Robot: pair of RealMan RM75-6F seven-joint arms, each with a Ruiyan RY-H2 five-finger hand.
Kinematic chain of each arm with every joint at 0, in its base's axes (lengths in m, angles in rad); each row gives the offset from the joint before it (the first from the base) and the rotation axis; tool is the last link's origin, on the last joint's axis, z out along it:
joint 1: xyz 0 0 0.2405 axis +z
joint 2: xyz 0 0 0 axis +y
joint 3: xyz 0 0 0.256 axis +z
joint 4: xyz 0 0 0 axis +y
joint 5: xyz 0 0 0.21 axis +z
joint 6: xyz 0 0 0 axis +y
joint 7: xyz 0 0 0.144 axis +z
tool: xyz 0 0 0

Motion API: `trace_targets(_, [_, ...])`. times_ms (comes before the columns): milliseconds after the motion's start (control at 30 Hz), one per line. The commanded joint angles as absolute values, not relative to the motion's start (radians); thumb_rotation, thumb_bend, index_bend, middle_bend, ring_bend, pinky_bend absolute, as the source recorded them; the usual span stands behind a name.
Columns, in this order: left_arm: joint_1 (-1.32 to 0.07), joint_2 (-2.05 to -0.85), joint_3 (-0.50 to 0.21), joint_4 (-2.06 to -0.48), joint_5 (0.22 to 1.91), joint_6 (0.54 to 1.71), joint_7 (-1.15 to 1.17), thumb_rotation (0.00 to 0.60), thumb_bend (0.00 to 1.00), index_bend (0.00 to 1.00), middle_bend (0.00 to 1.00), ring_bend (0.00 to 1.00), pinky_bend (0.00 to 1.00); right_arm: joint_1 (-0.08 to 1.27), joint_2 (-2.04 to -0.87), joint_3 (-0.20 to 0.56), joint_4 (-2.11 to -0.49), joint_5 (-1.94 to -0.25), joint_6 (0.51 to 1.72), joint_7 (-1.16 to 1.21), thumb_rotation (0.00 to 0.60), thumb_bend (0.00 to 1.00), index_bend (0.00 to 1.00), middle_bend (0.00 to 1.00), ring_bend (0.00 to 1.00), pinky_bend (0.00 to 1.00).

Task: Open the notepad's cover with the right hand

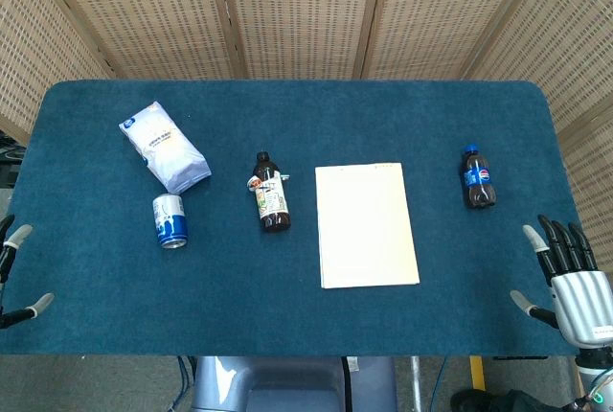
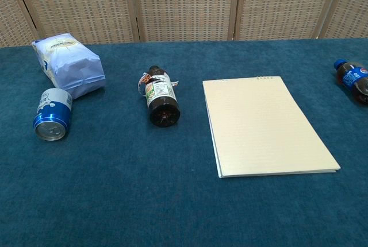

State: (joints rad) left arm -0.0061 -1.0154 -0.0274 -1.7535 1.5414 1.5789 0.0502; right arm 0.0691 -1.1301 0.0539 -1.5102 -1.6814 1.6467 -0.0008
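A cream notepad lies flat on a blue tabletop, a little right of its middle, its cover closed and its binding edge toward the far side. In the chest view small binding holes show at its far right corner, though they are too small to make out clearly.

Just left of the notepad, a dark brown bottle lies on its side with its base toward the near edge; its label is too small to read. Farther left of the notepad, a blue and white can also lies on its side, open end toward the near edge. Beyond the can, a white bag with blue print rests at a slant. To the right of the notepad, well apart from it, a small cola bottle with a blue cap lies on its side; the chest view cuts it off at the frame edge.

The right hand sits at the near right corner, well apart from the notepad, its fingers spread and holding nothing. The left hand is mostly cut off by the frame's left edge; only two pale fingertips, apart from each other, and a dark one show, with nothing visible between them.

Woven screens stand behind the tabletop.
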Motion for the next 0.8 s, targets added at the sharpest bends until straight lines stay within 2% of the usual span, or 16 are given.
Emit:
trace_targets(33, [-0.005, -1.014, -0.029, -1.752, 1.539, 1.58, 0.046, 0.6, 0.0, 0.0, 0.0, 0.0, 0.0, 0.07, -1.132, 0.051, -1.51, -1.684, 1.643, -0.005, 0.6, 0.0, 0.0, 0.0, 0.0, 0.0])
trace_targets(433, [-0.004, -1.007, -0.034, -1.753, 1.536, 1.587, 0.03, 0.6, 0.0, 0.0, 0.0, 0.0, 0.0, 0.109, -1.168, 0.025, -1.476, -1.751, 1.591, -0.07, 0.6, 0.0, 0.0, 0.0, 0.0, 0.0])
trace_targets(667, [-0.005, -1.002, -0.037, -1.753, 1.526, 1.581, 0.017, 0.6, 0.0, 0.0, 0.0, 0.0, 0.0, 0.211, -1.217, -0.018, -1.421, -1.845, 1.442, -0.082, 0.6, 0.01, 0.07, 0.0, 0.0, 0.0])
trace_targets(800, [-0.007, -1.001, -0.038, -1.755, 1.522, 1.576, 0.017, 0.6, 0.0, 0.0, 0.0, 0.0, 0.0, 0.261, -1.265, -0.016, -1.385, -1.875, 1.377, -0.158, 0.6, 0.09, 0.11, 0.0, 0.0, 0.0])
